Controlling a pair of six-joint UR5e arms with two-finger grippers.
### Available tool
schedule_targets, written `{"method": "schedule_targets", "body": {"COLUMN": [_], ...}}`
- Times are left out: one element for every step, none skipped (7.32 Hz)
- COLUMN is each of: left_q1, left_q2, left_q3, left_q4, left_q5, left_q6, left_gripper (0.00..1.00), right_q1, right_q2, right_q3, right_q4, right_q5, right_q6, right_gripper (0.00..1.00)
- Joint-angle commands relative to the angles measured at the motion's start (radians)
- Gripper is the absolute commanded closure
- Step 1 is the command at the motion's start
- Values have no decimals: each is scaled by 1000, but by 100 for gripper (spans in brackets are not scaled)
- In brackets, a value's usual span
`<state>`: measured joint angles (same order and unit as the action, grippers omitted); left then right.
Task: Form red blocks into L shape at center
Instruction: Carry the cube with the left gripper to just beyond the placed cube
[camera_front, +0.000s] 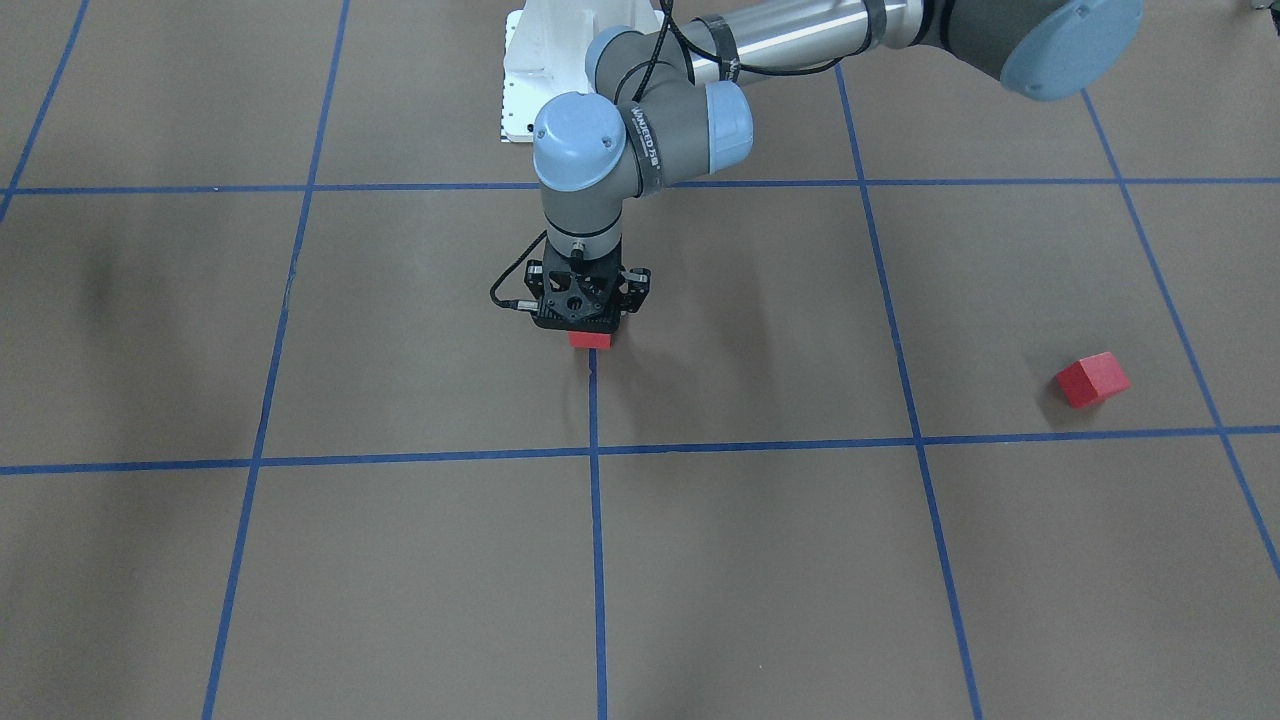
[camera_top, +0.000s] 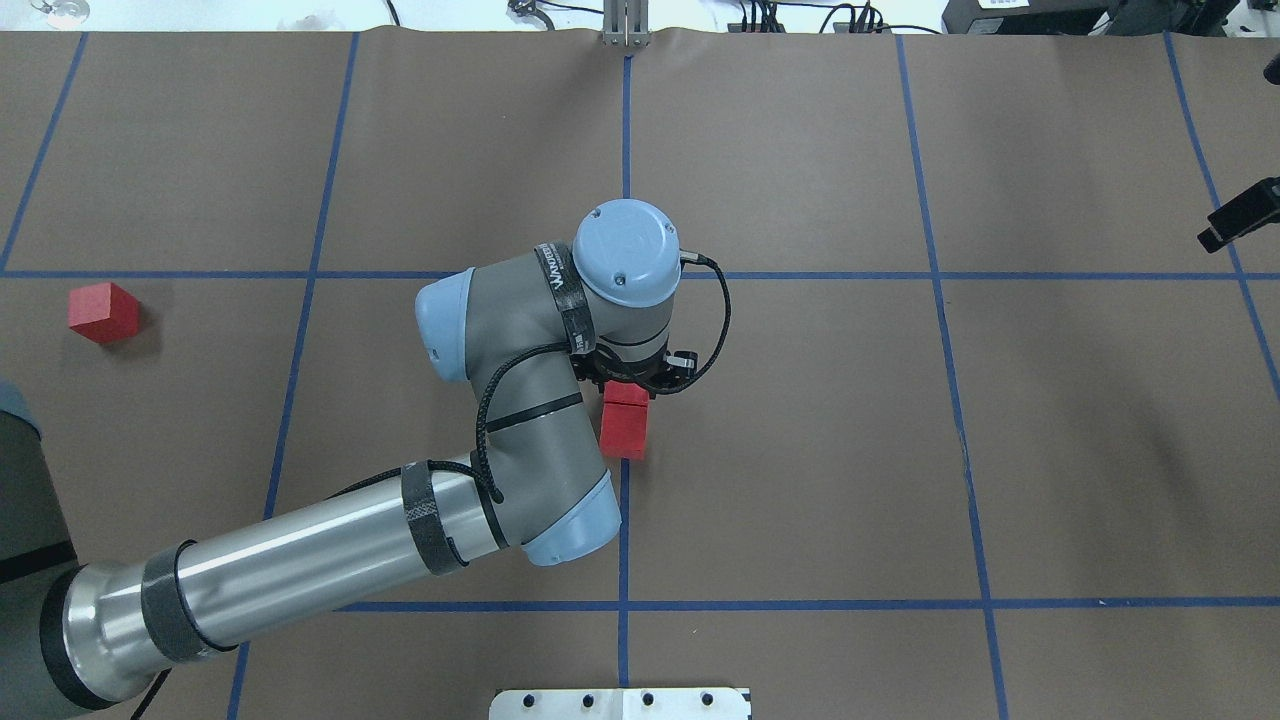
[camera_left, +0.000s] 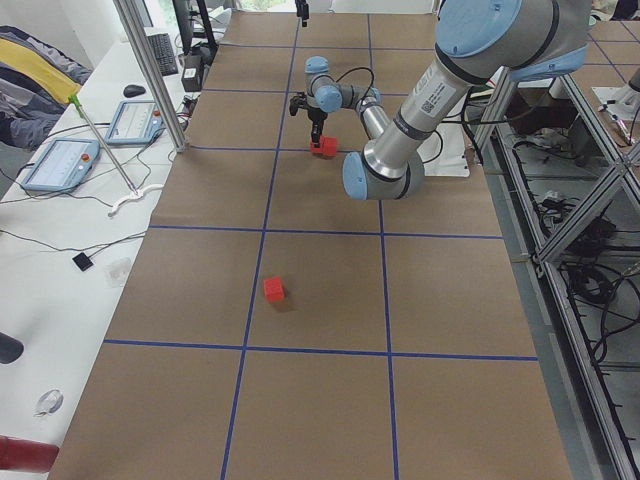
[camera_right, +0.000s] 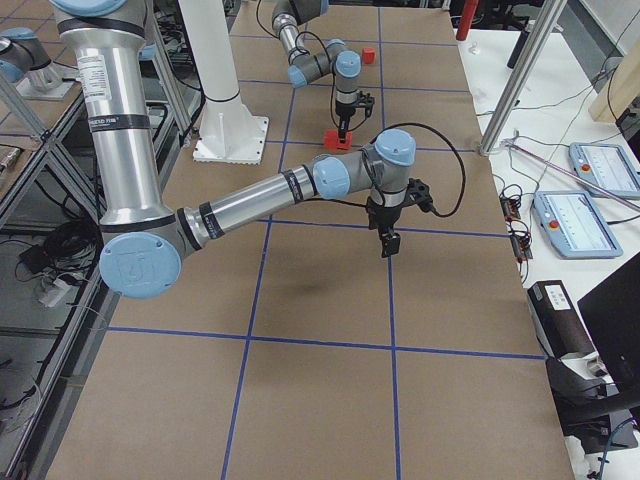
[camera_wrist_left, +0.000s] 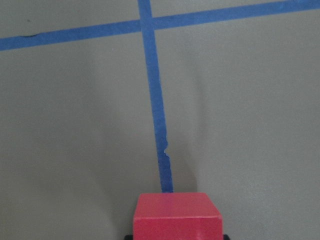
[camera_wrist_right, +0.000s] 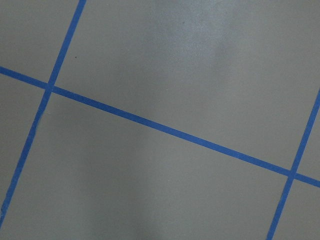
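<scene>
Two red blocks lie together on the middle blue line at the center (camera_top: 760, 430) of the brown grid. My left gripper (camera_front: 590, 332) points straight down and is shut on the farther block (camera_top: 630, 393). That block fills the bottom of the left wrist view (camera_wrist_left: 176, 215). The nearer block (camera_top: 622, 435) sits against it on the robot's side. The third red block (camera_top: 102, 312) lies alone far to the left and also shows in the front view (camera_front: 1092, 380). My right gripper (camera_right: 388, 245) hangs above the right part of the table; it is open.
The white robot base (camera_top: 620, 703) sits at the near table edge. Aluminium frame posts (camera_right: 510, 80) and tablets (camera_right: 585, 215) stand beside the table. My left arm's elbow (camera_top: 480, 330) hangs beyond the square to the left of the center.
</scene>
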<state>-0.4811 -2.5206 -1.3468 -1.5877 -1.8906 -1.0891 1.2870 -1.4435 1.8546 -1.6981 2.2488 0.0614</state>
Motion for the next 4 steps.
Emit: {"method": "schedule_targets", "body": {"left_q1": [3, 4, 4, 4], "left_q2": [0, 0, 0, 0], "left_q3": [0, 0, 0, 0], "left_q4": [0, 0, 0, 0], "left_q5": [1, 1, 1, 1], "left_q6": [0, 0, 0, 0], "left_gripper": [52, 51, 50, 49], "right_q1": [0, 0, 0, 0], "right_q2": [0, 0, 0, 0], "right_q3": [0, 0, 0, 0], "right_q4": [0, 0, 0, 0], "right_q5": [-2, -2, -2, -2], "right_q6": [0, 0, 0, 0], "right_gripper": [0, 0, 0, 0]}}
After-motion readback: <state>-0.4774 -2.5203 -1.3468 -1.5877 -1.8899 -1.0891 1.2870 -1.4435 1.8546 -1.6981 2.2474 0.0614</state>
